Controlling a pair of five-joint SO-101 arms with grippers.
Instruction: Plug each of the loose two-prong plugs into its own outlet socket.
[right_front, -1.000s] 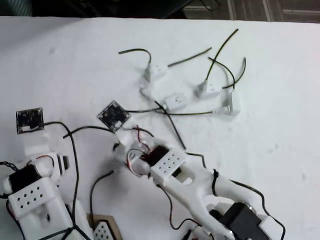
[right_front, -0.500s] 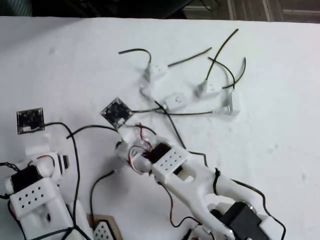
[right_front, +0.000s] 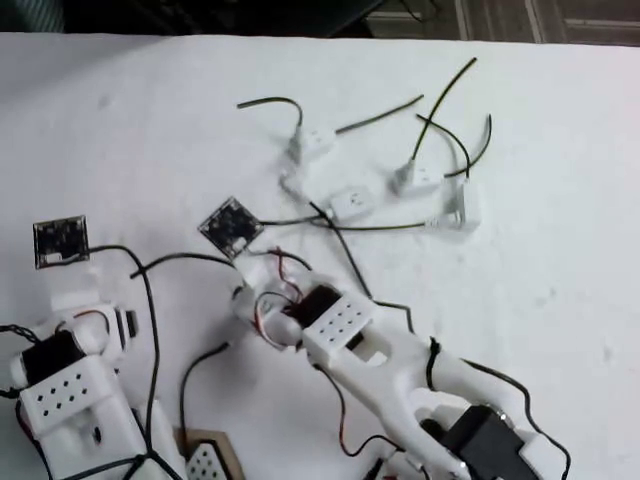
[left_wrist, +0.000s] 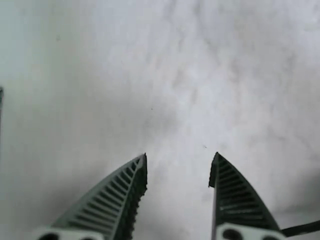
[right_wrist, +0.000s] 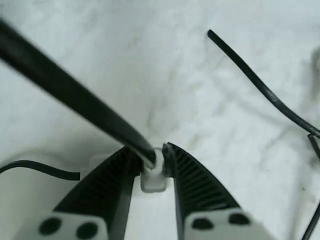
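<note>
My right gripper (right_wrist: 164, 152) is shut on a small white two-prong plug (right_wrist: 152, 179), low over the white table. The plug's black cable (right_wrist: 70, 92) runs away from the fingers. In the high view the right arm (right_front: 340, 325) lies at the bottom centre, a little nearer than the white outlet sockets (right_front: 352, 204), (right_front: 312, 143). Two more white pieces (right_front: 415, 178), (right_front: 462, 208) lie to the right of those, each with a dark cable. My left gripper (left_wrist: 177, 162) is open over bare table, nothing between its fingers. The left arm (right_front: 70, 390) sits at the bottom left.
Loose dark cables (right_front: 345, 250) cross the table between the sockets and the right arm; another cable (right_wrist: 260, 85) lies ahead of the right gripper. The arms' own black wires (right_front: 150, 300) loop between them. The white tabletop (right_front: 130, 130) is bare at the far left.
The right arm's wrist has shifted slightly to the right and towards the sockets, still holding the plug. The left arm has not moved.
</note>
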